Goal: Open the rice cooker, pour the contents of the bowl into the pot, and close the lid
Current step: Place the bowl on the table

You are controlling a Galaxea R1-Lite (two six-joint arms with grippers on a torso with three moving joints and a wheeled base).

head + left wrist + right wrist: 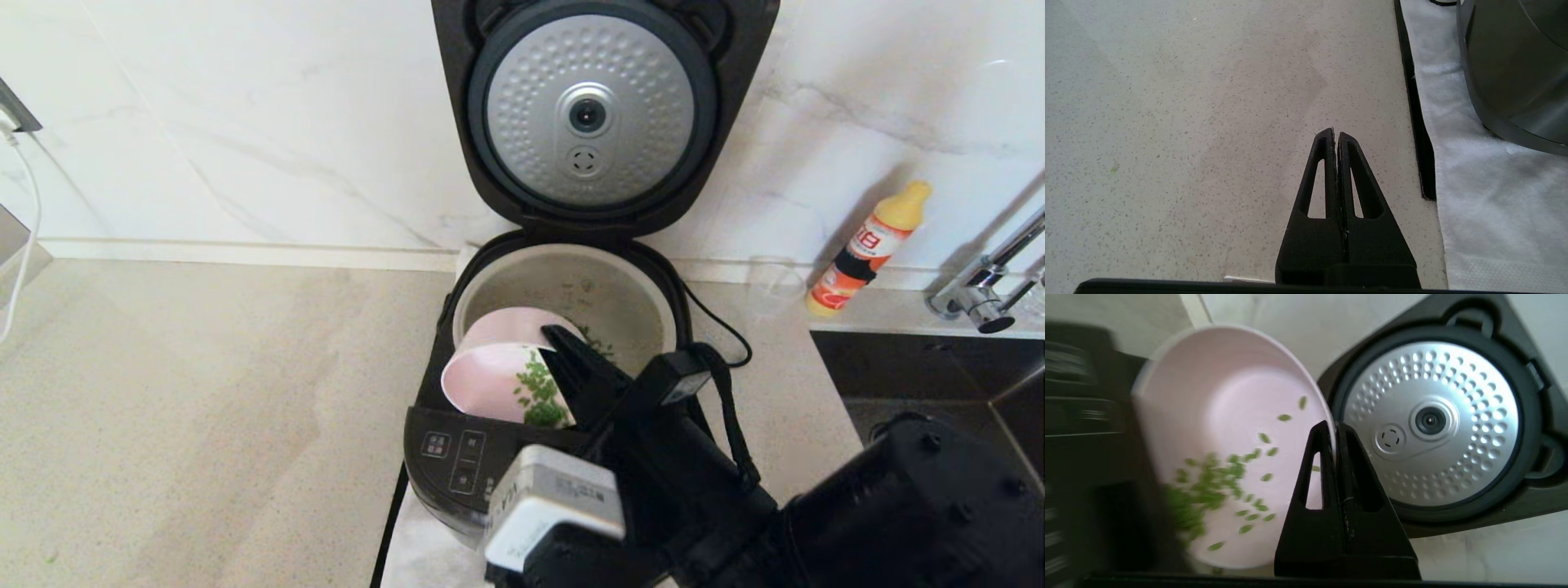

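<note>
The black rice cooker [457, 457] stands open, its lid [589, 114] upright with the dimpled silver plate [1431, 422] facing me. The pale pot [604, 282] sits inside, a few green bits lying on its bottom. My right gripper [563, 339] is shut on the rim of the pink bowl [490, 371], which hangs tipped over the pot's near-left edge. Green pieces [1208, 486] slide down inside the bowl [1224, 416], pinched at its rim by the right gripper [1336, 426]. My left gripper [1336, 134] is shut and empty, low over the counter left of the cooker.
An orange sauce bottle [869, 249] and a clear glass [771, 286] stand against the wall to the right. A sink [939, 384] with a faucet [984, 290] lies far right. The cooker rests on a white mat [1486, 183]; its cord [718, 327] runs behind.
</note>
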